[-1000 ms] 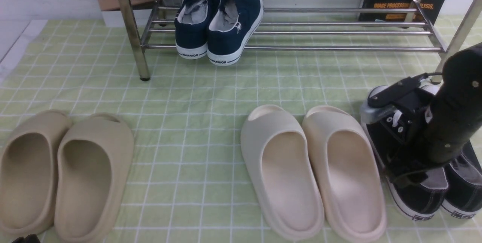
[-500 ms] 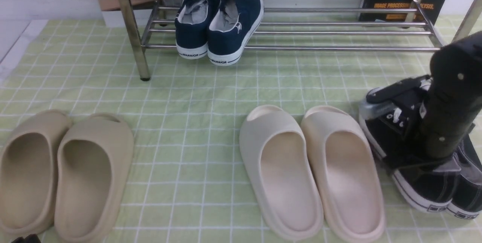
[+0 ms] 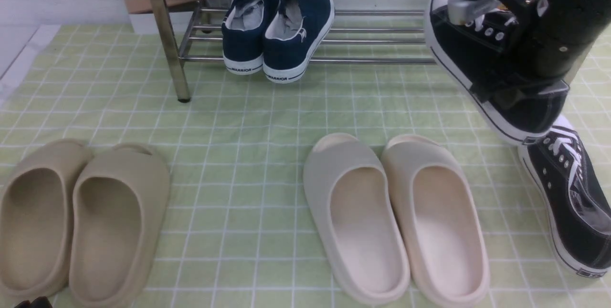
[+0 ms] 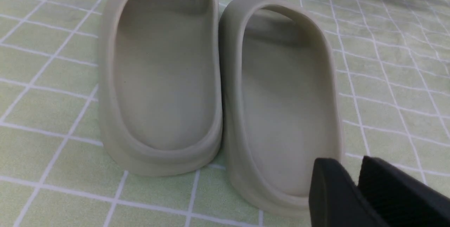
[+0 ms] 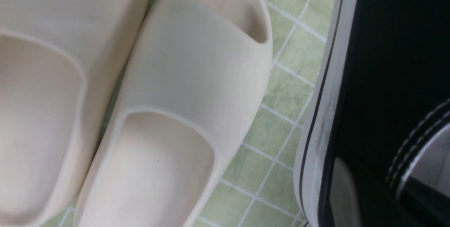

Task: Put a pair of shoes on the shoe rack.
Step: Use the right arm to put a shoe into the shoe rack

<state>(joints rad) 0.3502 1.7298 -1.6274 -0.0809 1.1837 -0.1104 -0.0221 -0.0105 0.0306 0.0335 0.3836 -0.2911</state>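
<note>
While the right gripper (image 5: 365, 188) clamps the side of one black sneaker (image 3: 491, 59), lifted before the right part of the chrome rack (image 3: 296, 60), its mate (image 3: 568, 198) sits on the cloth (image 3: 238, 179) at the right. Whether the left gripper's (image 4: 357, 184) tips touch, one cannot tell.

Right arm: matte-black rounded housing (image 3: 570, 24), small pale screws; silver-grey blunt end piece (image 3: 462, 8), black bracket.

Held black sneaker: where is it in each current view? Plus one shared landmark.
Front: upper right, the held black sneaker, above its mate.
Left wrist: not in it.
Right wrist: along the picture's right edge.
Shared landmark: the green checked cloth, in all three.
</note>
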